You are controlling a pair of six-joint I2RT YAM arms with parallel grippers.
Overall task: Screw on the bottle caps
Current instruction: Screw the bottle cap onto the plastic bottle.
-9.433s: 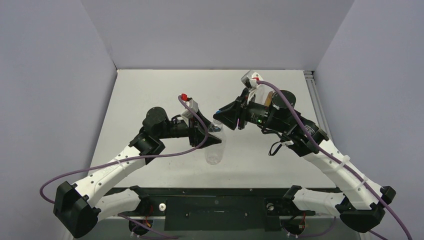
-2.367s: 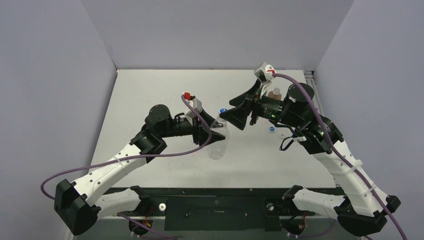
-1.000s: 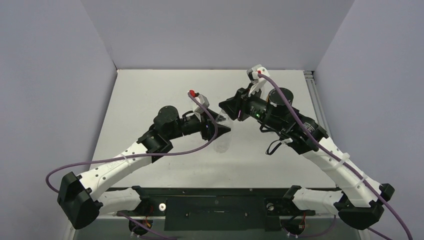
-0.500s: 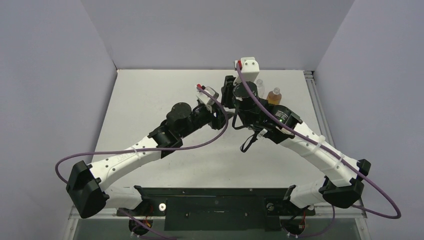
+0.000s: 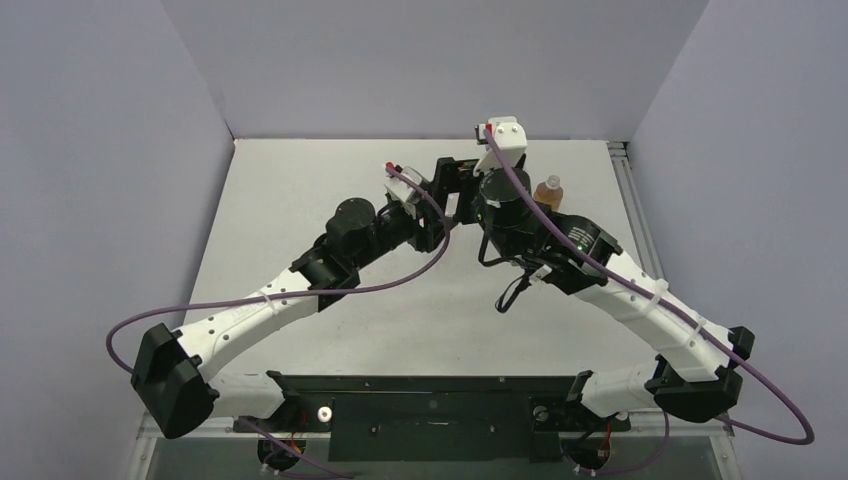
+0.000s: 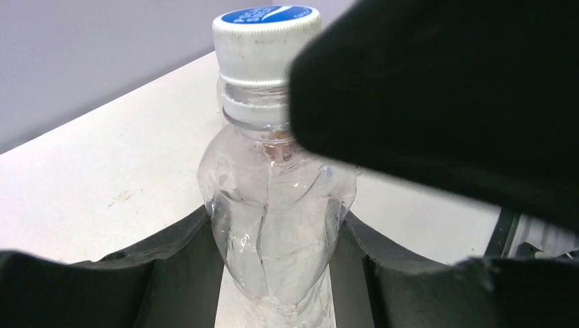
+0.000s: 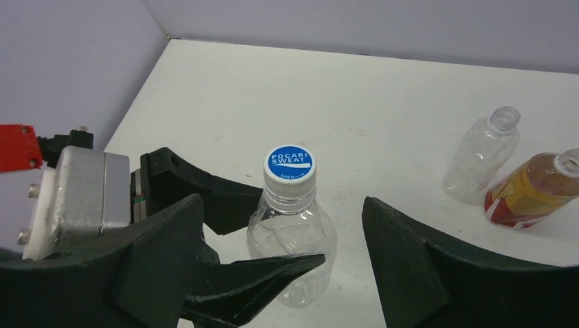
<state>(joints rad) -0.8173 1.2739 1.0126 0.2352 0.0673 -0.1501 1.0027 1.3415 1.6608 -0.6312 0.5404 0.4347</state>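
The left claw (image 6: 280,256) is squeezing the clear bottle (image 6: 273,205), which is wearing its blue-and-white cap (image 6: 265,34); the right claw (image 7: 281,205) is hanging wide open on either side of the cap.

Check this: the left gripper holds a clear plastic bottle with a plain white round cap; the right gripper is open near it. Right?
No: the right wrist view shows the round cap is blue-topped and white, not plain white. The left gripper does hold the clear plastic bottle, with the right gripper open near it.
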